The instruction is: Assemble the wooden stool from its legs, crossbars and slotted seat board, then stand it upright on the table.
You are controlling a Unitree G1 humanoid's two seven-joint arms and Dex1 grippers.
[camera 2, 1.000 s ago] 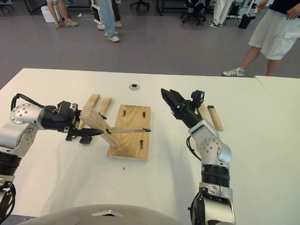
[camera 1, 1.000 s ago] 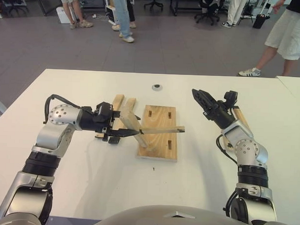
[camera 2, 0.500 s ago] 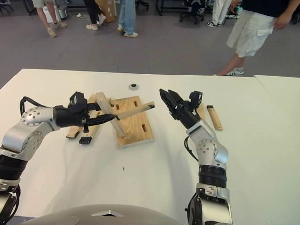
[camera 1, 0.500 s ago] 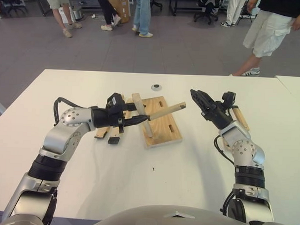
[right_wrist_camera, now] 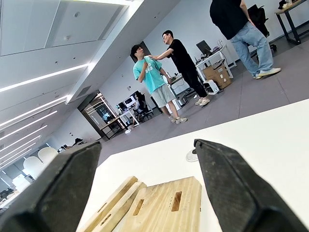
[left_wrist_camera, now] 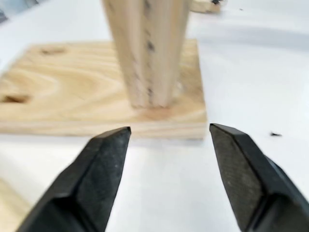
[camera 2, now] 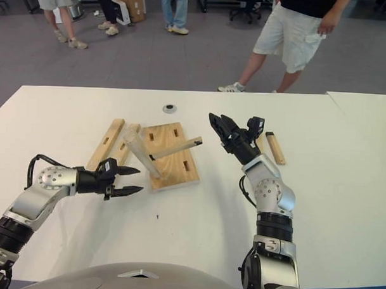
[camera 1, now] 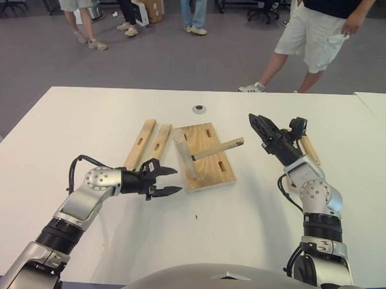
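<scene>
The slotted seat board lies flat mid-table. A leg stands on its left part, with a crossbar sticking out of it to the right above the board. My left gripper hovers low, open and empty, just left of the board's near corner; in the left wrist view its gripper faces the leg a short way off. Two more legs lie side by side left of the board. My right gripper is raised right of the board, open, holding nothing.
Short wooden pieces lie on the table behind my right wrist. A small dark round disc sits beyond the board. The near half of the white table is bare. People stand on the floor beyond the table.
My left gripper has let go of the leg with the crossbar and pulled back toward the front left. The leg now stands on the board. The right arm has hardly moved.
</scene>
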